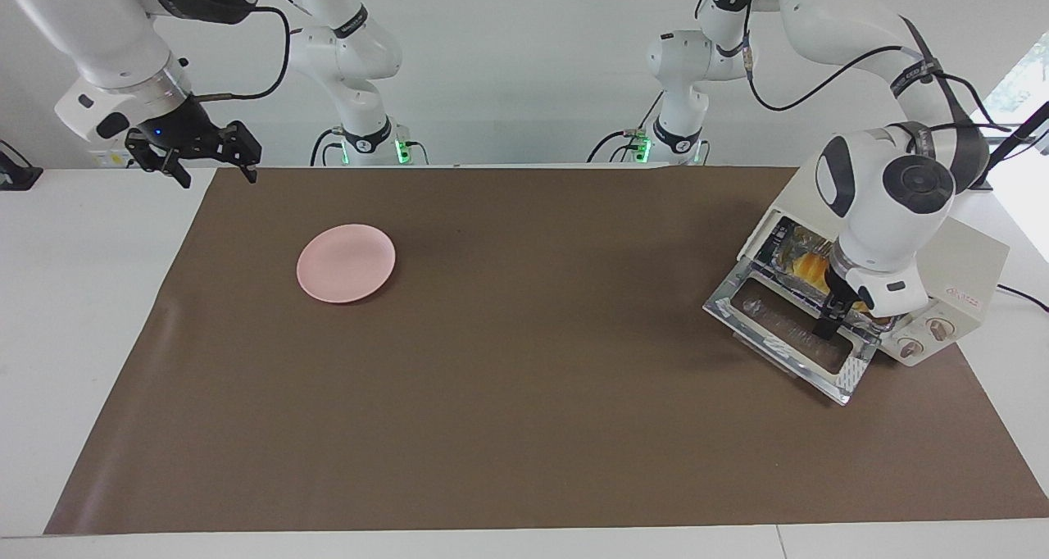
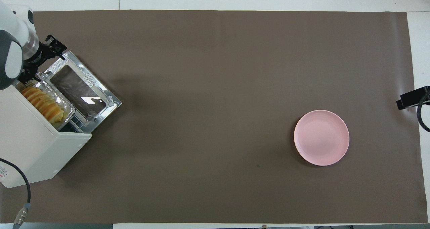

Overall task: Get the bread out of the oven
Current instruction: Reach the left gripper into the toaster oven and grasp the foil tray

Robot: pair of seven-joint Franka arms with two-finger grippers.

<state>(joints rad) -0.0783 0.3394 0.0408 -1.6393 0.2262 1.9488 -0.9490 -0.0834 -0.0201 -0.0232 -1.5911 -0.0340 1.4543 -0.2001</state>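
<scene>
Table (image 1: pixel 524 428): brown mat covers it; plate toward the right arm's end, oven toward the left arm's end.
Oven (image 1: pixel 975 256): at 3 o'clock in the facing view, door (image 1: pixel 787 329) dropped flat and open.
Plate (image 1: pixel 346 262): pink, bare, near 10 o'clock, well apart from the oven.
Tray (image 2: pixel 69 104): foil, on the rack inside the oven mouth.
Bread (image 2: pixel 43 104): lies in the tray, inside the oven, not yet gripped.
Left gripper (image 1: pixel 826 326): over the door in front of the tray, fingers spread, holding nothing.
Right gripper (image 1: pixel 209 156): waits at the table's 10 o'clock corner, fingers spread, empty.
Risk: the fingers may catch the foil rim or door glass on the way in and drag the tray; a hard squeeze could crush the loaf.
</scene>
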